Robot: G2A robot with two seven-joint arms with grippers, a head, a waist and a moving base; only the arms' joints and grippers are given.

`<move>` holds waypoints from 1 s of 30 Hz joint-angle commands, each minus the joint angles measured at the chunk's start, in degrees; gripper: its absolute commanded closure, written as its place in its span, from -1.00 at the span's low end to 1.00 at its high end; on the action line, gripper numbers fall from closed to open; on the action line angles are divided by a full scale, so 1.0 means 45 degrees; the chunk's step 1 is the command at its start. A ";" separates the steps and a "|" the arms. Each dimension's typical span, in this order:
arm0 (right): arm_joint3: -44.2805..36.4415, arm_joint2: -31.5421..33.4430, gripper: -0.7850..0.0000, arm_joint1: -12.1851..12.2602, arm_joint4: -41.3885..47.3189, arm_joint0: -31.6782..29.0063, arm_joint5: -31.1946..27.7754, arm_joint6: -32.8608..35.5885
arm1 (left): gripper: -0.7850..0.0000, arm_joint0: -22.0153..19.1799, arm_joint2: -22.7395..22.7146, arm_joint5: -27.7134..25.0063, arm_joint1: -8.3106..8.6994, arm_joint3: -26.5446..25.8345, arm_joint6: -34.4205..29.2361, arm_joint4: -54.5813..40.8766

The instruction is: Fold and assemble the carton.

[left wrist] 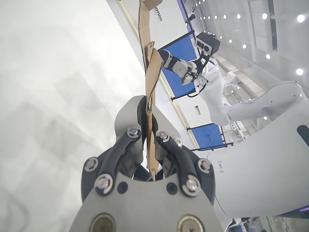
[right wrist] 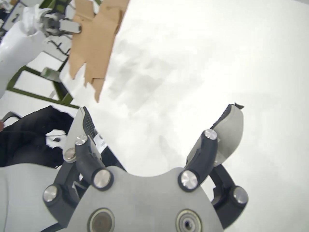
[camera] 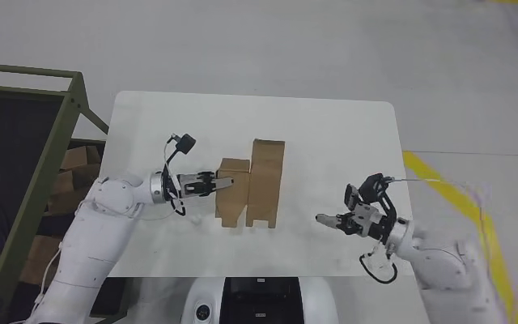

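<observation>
Left gripper (camera: 225,183) clamped on near edge of flat carton (camera: 257,182), mid-table (camera: 340,130).
Right gripper (camera: 323,219) spread, well apart, near table's front edge.
Green frame (camera: 50,121) beside table holds cardboard pieces (camera: 71,166).
Left wrist: carton (left wrist: 149,73) edge-on between fingers (left wrist: 125,119).
Right wrist: right gripper (right wrist: 159,111) over bare tabletop; carton (right wrist: 96,39) far end cut off.

We've got a white, round-cornered table (camera: 340,138) here, carton (camera: 265,182) over its middle, can't tell if it's touching.
</observation>
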 commanded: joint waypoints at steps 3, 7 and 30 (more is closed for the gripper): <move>0.0868 -0.0659 -1.00 0.0092 0.2485 0.1208 0.0100 0.1877 | 1.00 -0.0173 0.0465 -0.0419 -0.0028 0.0072 0.0004 0.0105; 0.1585 -0.0869 -1.00 0.0147 0.3728 0.2055 0.0479 0.2668 | 1.00 -0.0249 0.0814 -0.0899 -0.0066 0.0317 0.0334 0.0083; 0.4065 -0.2584 -1.00 0.0108 0.5086 0.3632 -0.1327 0.2711 | 1.00 -0.0525 0.1984 -0.1309 -0.0310 0.0552 0.2284 0.0440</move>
